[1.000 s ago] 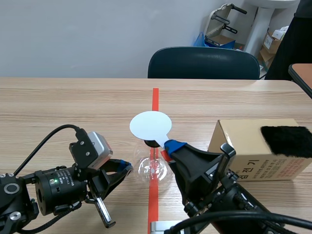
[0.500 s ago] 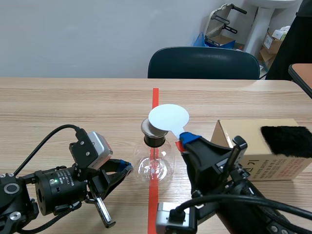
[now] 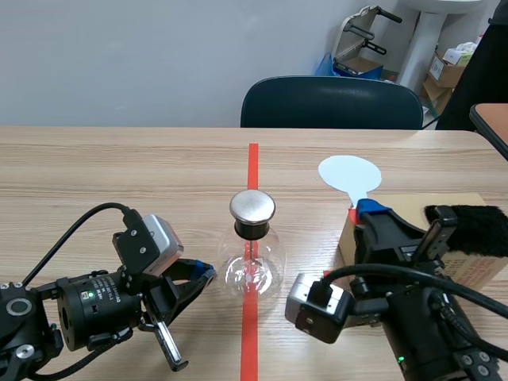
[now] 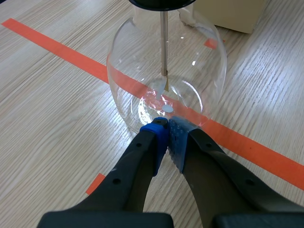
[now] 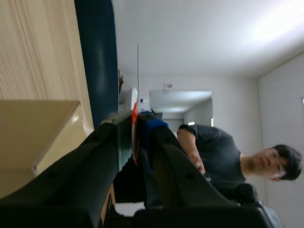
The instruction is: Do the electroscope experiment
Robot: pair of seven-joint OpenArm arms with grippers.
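Two arms sit low at the near desk edge, so room is tight close in. Left fingers (image 3: 200,272) (image 4: 154,137) are pressed together, pads meeting, tips right at the base of the clear round glass flask (image 3: 252,270) (image 4: 142,71). You can't tell if they actually touch the glass. The flask stands mid-desk on the orange-red tape line (image 3: 252,163), w/ a silver metal cap (image 3: 252,206) on top.

Right fingers (image 3: 371,210) (image 5: 153,127) pinch the white round paddle (image 3: 349,172) (image 5: 135,114) by its red stem. It's held upright above the desk, well right of the cap & apart from it.

The right arm hides much of the tan cardboard box (image 3: 484,266) (image 4: 228,14), right of the flask, w/ a black fuzzy cloth (image 3: 468,228) on top. The gap btwn flask & box is narrow, & the arm's grey camera block (image 3: 316,308) sits in it.

Your widest room for moving is the far half of the light wooden desk (image 3: 119,167), from the flask to the back edge. A dark blue chair (image 3: 332,103) stands just behind that edge.
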